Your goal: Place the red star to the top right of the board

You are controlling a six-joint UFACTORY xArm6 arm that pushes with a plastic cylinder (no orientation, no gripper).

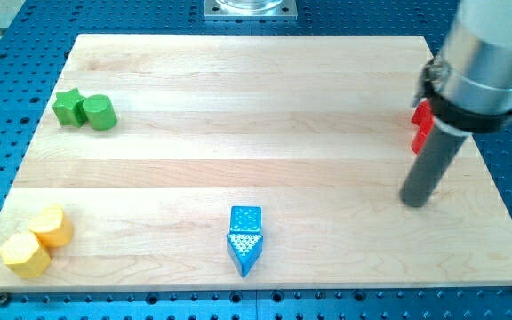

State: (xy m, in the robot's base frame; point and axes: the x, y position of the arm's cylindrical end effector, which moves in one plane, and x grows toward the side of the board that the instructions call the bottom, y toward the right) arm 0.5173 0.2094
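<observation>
A red block (421,126), its shape mostly hidden behind my rod, lies near the board's right edge, in the upper half. My tip (416,201) rests on the wooden board (256,133) just below the red block, toward the view's bottom, slightly apart from it. The arm's grey body covers the top right corner of the view.
A green star (67,108) and a green cylinder (100,113) touch at the view's left. Two yellow blocks (37,242) sit at the bottom left corner. A blue cube (245,219) and a blue arrow-shaped block (244,251) sit at bottom centre.
</observation>
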